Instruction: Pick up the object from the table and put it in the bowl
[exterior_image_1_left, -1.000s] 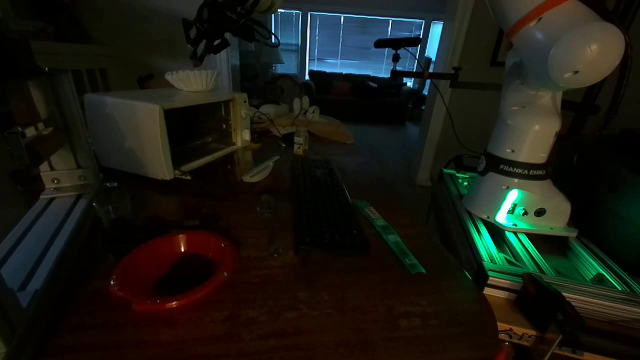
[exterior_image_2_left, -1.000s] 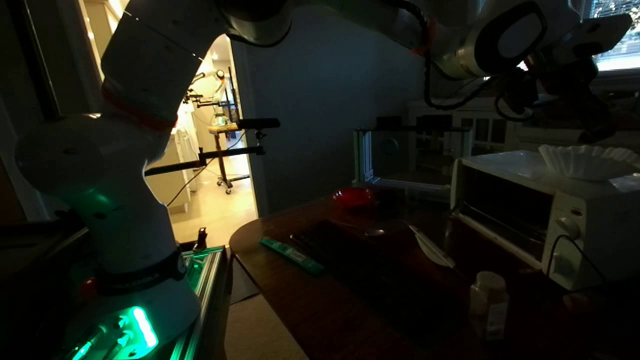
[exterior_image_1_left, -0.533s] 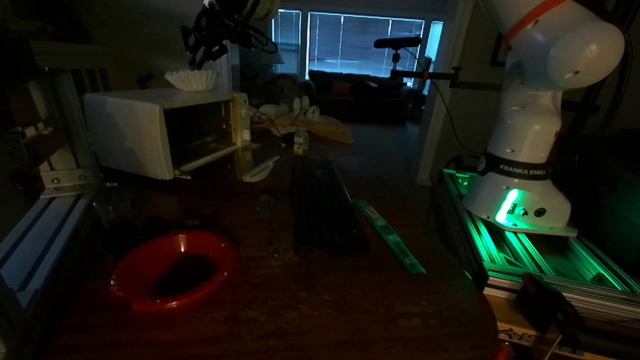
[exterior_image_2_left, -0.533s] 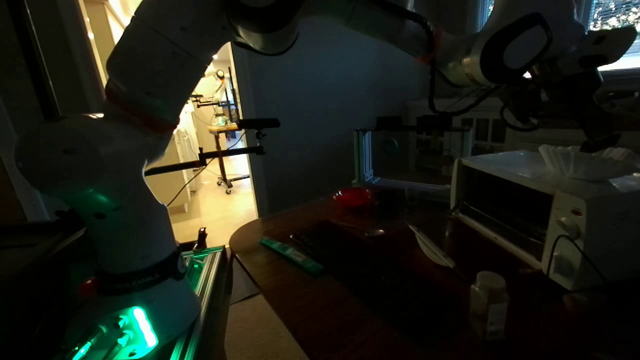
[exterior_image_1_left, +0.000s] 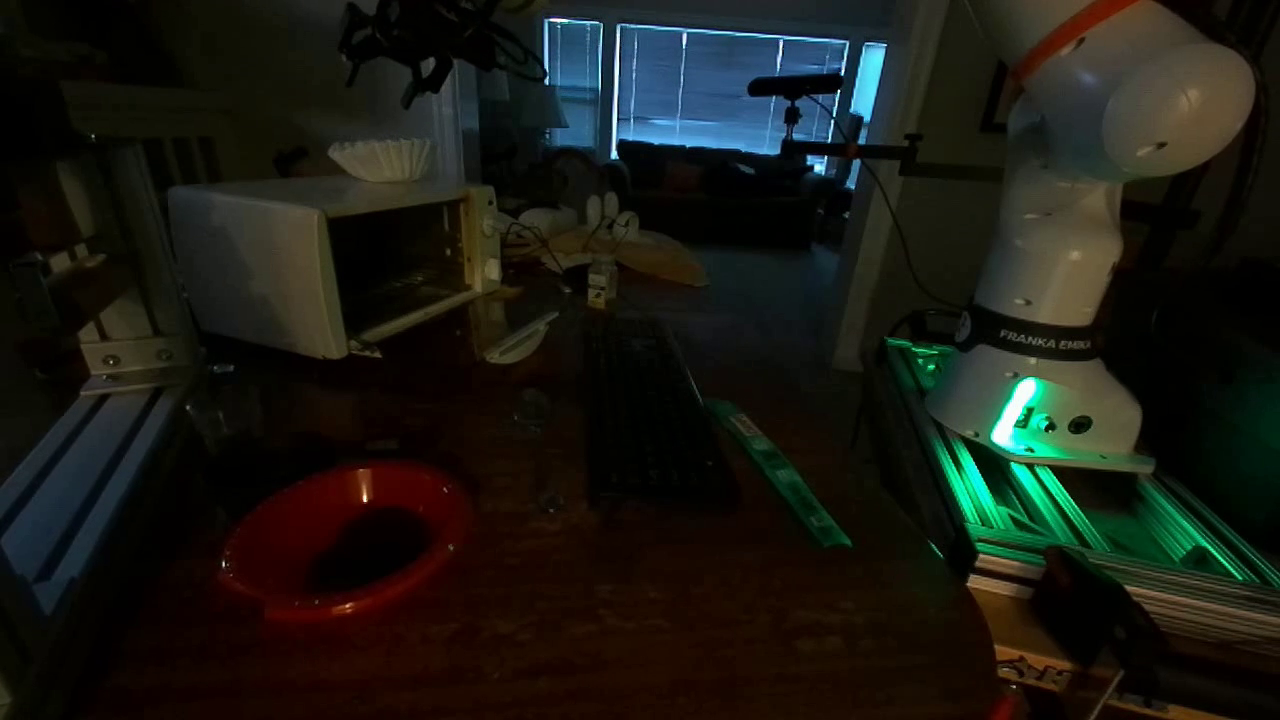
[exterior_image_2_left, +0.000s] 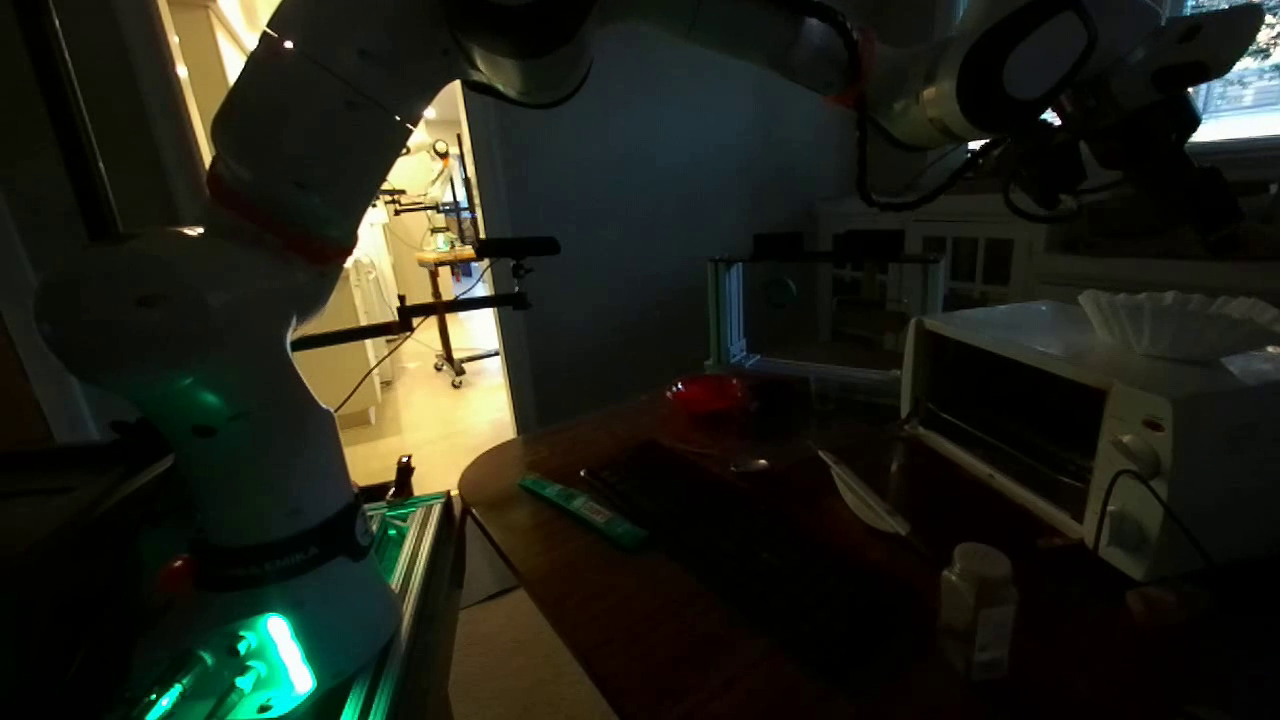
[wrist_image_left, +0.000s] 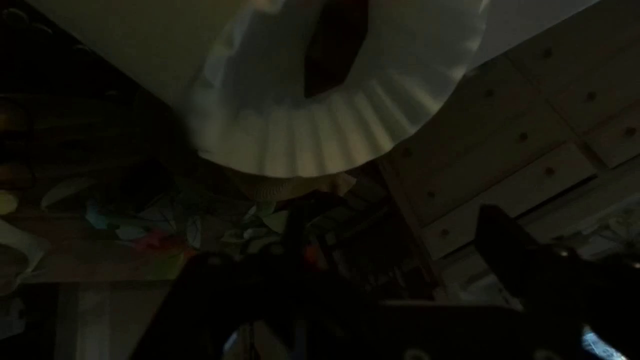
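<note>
One robot arm (exterior_image_1_left: 1060, 230) is reaching over a really dim worktop (exterior_image_1_left: 600, 640), and from where I'm standing all the action is up on the white toaster oven (exterior_image_1_left: 250, 260). Down below you've got a dark keyboard (exterior_image_1_left: 655, 420) and a red bowl (exterior_image_1_left: 290, 535) (dark patch inside, might just be shadow), both well apart from the fingers (wrist_image_left: 500, 245).

On top of the oven sits a white fluted bowl (wrist_image_left: 310, 140), kinda like a big coffee filter. Smaller bits: a green strip (exterior_image_1_left: 780, 475) just beside the keyboard, a little jar (exterior_image_2_left: 975, 615) near the oven.

Those fingers hang above the fluted bowl, spread apart, nothing between them that I can make out, with a gap down to the rim in both exterior views.

Smallest is the one that matters: a dark reddish block (wrist_image_left: 337, 50) lying inside the fluted bowl, so below the fingers. Its long axis runs roughly crosswise to the line from finger to finger, leaning a bit; one end is cut off at the top edge of the wrist view.

If that's the right bowl, I'd call the drop done and just back off upward. Only thing close enough to bump is that rim, and the bowl looks light, so a snag could drag it.
</note>
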